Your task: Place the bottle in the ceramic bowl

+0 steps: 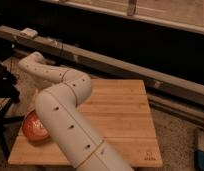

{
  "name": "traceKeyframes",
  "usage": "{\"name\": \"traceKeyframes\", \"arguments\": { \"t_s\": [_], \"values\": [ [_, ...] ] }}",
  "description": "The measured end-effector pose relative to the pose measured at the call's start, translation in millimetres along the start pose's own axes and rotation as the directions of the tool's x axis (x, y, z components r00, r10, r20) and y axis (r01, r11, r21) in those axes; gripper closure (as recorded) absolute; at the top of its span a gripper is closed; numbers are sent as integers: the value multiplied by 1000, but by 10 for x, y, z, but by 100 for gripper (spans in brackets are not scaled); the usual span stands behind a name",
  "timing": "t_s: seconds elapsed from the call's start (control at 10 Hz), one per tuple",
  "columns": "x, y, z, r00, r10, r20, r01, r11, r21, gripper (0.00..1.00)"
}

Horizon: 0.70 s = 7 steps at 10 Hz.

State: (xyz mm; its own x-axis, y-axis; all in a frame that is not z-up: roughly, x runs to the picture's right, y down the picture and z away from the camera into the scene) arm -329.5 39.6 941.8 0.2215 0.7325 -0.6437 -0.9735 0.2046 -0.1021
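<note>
The ceramic bowl (31,127), orange-red and shallow, sits at the front left of the wooden table (120,115). My white arm (65,110) covers its right part. The arm rises from the bottom of the view, bends at an elbow (77,86) and runs left to the wrist (29,64) over the table's far left corner. My gripper is below the wrist, on the bowl's side, hidden behind the arm. The bottle is hidden or out of view.
A dark object (5,82) stands just off the table's left edge. A long grey rail (120,65) runs behind the table against a dark wall. A small white box (30,32) lies on the rail at the left. Floor lies to the right.
</note>
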Motion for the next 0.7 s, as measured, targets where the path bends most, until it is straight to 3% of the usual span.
{"name": "traceKeyframes", "arguments": {
  "t_s": [0.4, 0.6, 0.7],
  "values": [
    [-4, -34, 122, 999, 10, -42, -11, 1000, -19, 36],
    [-7, -123, 196, 996, 17, -92, -24, 997, -75, 52],
    [-3, -140, 179, 995, 19, -94, -27, 996, -85, 62]
  ]
}}
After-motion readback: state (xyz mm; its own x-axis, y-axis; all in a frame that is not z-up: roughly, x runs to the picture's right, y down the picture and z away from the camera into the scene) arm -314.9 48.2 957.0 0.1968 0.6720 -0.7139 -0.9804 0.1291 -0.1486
